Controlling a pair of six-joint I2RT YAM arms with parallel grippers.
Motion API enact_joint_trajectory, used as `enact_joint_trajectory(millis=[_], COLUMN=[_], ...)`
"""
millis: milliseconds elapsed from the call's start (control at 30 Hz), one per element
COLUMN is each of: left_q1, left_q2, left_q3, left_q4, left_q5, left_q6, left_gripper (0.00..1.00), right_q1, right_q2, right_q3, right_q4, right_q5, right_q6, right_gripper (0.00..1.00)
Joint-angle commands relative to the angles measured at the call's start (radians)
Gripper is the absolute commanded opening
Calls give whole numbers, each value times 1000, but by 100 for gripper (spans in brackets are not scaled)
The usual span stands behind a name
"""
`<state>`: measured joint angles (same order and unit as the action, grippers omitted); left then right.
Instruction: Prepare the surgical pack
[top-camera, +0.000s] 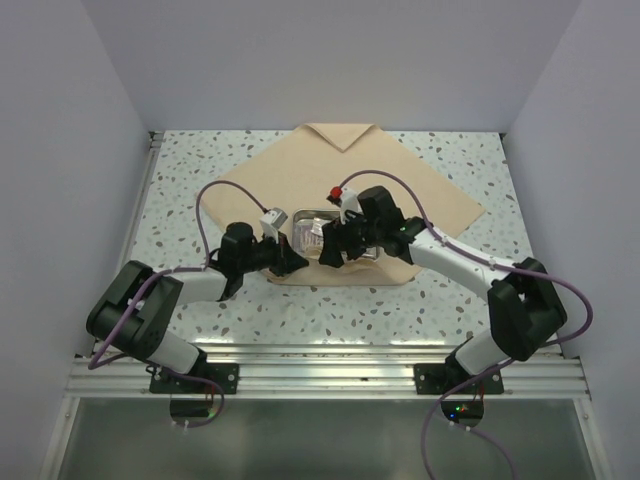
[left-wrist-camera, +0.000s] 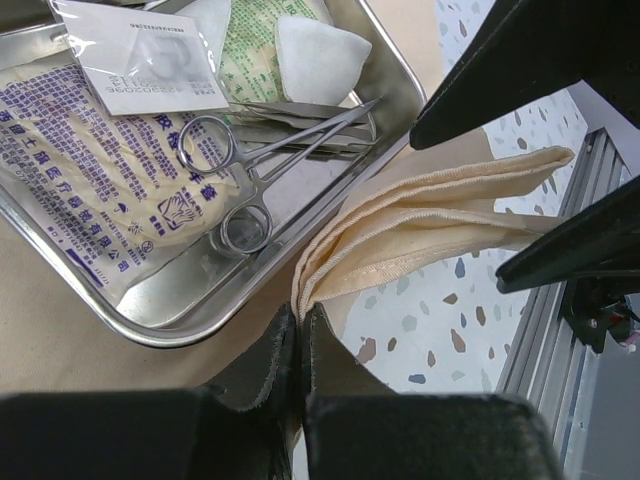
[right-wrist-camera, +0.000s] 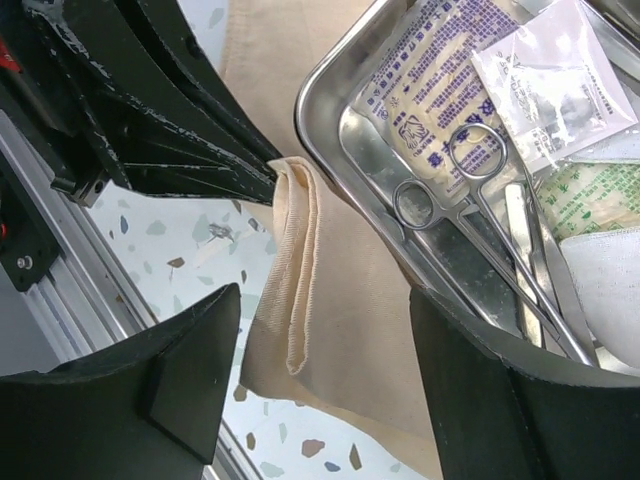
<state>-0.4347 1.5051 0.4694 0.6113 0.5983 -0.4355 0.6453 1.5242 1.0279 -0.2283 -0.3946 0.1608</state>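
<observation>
A large tan cloth (top-camera: 400, 195) lies spread on the table with a steel tray (top-camera: 302, 216) on it. The tray (left-wrist-camera: 395, 85) holds scissors-like forceps (left-wrist-camera: 250, 160), printed packets (left-wrist-camera: 90, 170) and gauze (left-wrist-camera: 320, 45). My left gripper (left-wrist-camera: 299, 320) is shut on the folded near corner of the cloth (left-wrist-camera: 420, 225), lifted beside the tray's near edge. My right gripper (right-wrist-camera: 320, 370) is open, its fingers either side of that folded corner (right-wrist-camera: 300, 260), just in front of the tray (right-wrist-camera: 330, 90). In the top view both grippers meet at the tray's near side.
The speckled table (top-camera: 200, 170) is walled by white panels on three sides. An aluminium rail (top-camera: 330, 365) runs along the near edge. The cloth's far corner (top-camera: 345, 133) is folded over at the back.
</observation>
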Motion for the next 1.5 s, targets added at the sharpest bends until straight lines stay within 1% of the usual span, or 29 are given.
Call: enact_joint_trajectory(millis=[0,33,100,267,367,533,600,767,867,967,1133,1267,1333,1467], left_q1=[-3,-4,-4,-3,-2,2,10,31,56,73,79,90,97,109], left_q2=[-19,-19,-25,-19,0,32,50,110,151,171,168,165,159,159], left_q3=[31,31,32,61,100,159,175,207,204,193,198,209,213,225], left_q4=[39,39,36,15,-5,-80,-78,-99,-53,-19,-36,-70,-79,-126], left_q5=[11,12,14,17,50,55,75,97,139,166,161,167,170,159], left_q6=[-5,-5,-8,-42,-61,-107,-138,-177,-235,-265,-266,-273,-276,-273], left_gripper=[0,0,0,0,0,0,0,0,0,0,0,1,1,2], right_q1=[-4,-4,-4,-6,-6,-12,-16,-24,-32,-38,-39,-39,-39,-39], right_q2=[-10,-7,-12,-47,-50,-58,-62,-64,-67,-72,-59,-72,-81,-107], right_q3=[-6,0,-3,-28,-35,-60,-68,-66,-78,-88,-88,-130,-147,-213], right_q4=[78,78,84,95,95,130,148,156,167,181,185,225,271,337], right_q5=[-33,-35,-38,-26,-32,-33,-35,-17,0,3,-3,-24,-41,-84], right_q6=[0,-3,-4,-27,-43,-49,-52,-64,-64,-64,-73,-81,-83,-84], right_gripper=[71,70,70,77,78,81,83,85,89,90,89,89,89,92])
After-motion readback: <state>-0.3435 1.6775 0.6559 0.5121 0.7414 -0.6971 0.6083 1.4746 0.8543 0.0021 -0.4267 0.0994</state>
